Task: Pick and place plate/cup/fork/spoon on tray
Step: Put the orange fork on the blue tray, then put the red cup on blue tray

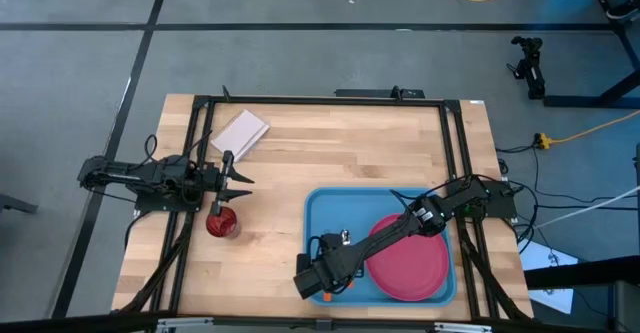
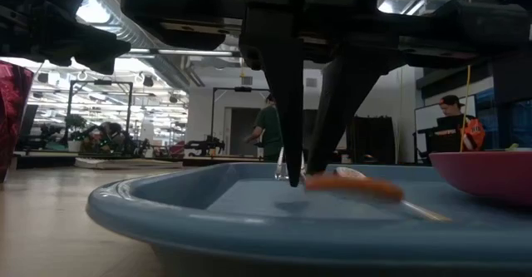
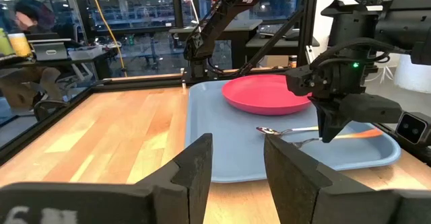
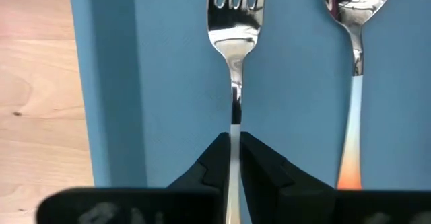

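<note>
The light-blue tray [image 1: 322, 211] lies at the table's near right with the pink-red plate [image 1: 410, 258] in it. The fork [image 4: 234, 22] and the spoon [image 4: 353, 49] lie side by side on the tray's left part. My right gripper [image 4: 234, 146] stands over the fork, fingers pointing down, opening around its handle; it also shows in the high view [image 1: 318, 273]. The dark red cup [image 1: 222, 223] stands on the bare table left of the tray. My left gripper [image 1: 243, 180] is open and empty just beyond the cup, facing the tray. My right gripper is slightly open, with the fork's handle [image 4: 234, 120] between its two fingertips [image 4: 219, 153]. The fingers come from above and lie across the handle. The fork lies level, tines up, at the tray's floor; whether it rests on it I cannot tell.
A pale rectangular pad [image 1: 240, 133] lies at the table's far left. A black frame runs round the table's edges [image 1: 320, 100]. Bare wood lies between the cup and the tray. People stand in the room behind [image 2: 270, 131].
</note>
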Available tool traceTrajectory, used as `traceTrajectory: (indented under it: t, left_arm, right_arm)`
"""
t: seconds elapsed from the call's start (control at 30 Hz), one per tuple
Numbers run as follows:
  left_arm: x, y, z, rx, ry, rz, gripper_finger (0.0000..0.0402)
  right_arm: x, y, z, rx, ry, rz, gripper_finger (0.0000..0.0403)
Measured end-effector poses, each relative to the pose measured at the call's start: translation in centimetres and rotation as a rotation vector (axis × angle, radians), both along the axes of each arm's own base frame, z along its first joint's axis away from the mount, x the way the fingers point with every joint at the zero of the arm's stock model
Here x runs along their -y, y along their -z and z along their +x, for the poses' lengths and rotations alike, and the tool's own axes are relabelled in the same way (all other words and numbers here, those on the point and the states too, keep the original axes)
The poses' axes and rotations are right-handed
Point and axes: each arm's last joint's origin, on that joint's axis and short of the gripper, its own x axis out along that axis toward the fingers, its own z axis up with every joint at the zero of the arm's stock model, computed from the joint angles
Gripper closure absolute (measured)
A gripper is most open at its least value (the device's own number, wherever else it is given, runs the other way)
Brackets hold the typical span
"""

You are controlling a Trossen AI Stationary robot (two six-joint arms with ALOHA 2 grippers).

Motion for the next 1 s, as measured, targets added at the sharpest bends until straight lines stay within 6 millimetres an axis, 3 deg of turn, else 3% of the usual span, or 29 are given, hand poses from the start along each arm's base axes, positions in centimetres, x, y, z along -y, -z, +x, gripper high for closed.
traceTrajectory:
  t: [0.57,0.77,1.0]
  left_arm:
    - [0.0,0.0,0.0,0.0,0.0,0.0,0.0275]
    - [0.0,0.0,0.0,-0.001,0.0,0.0,0.0275]
    - [0.0,0.0,0.0,0.0,0.0,0.0,0.0275]
  right_arm:
    - [0.1,0.0,0.0,0.009,0.009,-0.016,0.0363]
    - [0.6,-0.8,0.2,0.105,-0.008,-0.205,0.0363]
    - [1.0,-3.5,0.7,0.238,-0.335,-0.62,0.0363]
